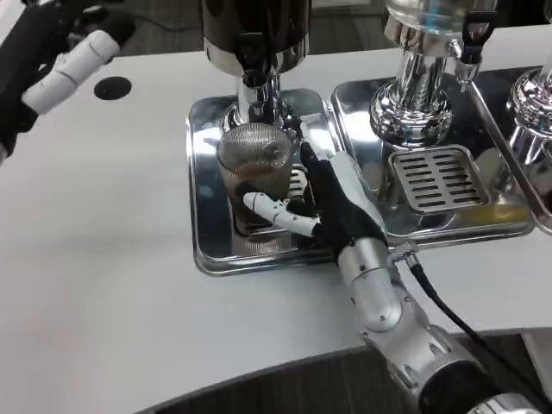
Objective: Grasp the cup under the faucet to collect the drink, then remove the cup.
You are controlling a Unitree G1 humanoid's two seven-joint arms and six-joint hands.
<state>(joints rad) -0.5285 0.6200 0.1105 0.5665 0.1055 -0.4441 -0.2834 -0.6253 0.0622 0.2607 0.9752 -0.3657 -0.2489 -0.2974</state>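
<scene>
Centre frame: we see the ribbed clear cup (254, 168) standing upright on the steel drip tray (207, 233), directly under the faucet (252, 82) of the dark dispenser (256, 30), with a little brown drink in its bottom. The right hand (332, 203) is wrapped around the cup's right side, thumb across its front. Upper left, the left hand (73, 65) hovers above the white bench (95, 259), fingers apart, holding nothing.

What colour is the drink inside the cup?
Dark brown, seen through the clear ribbed cup in the head view.
</scene>
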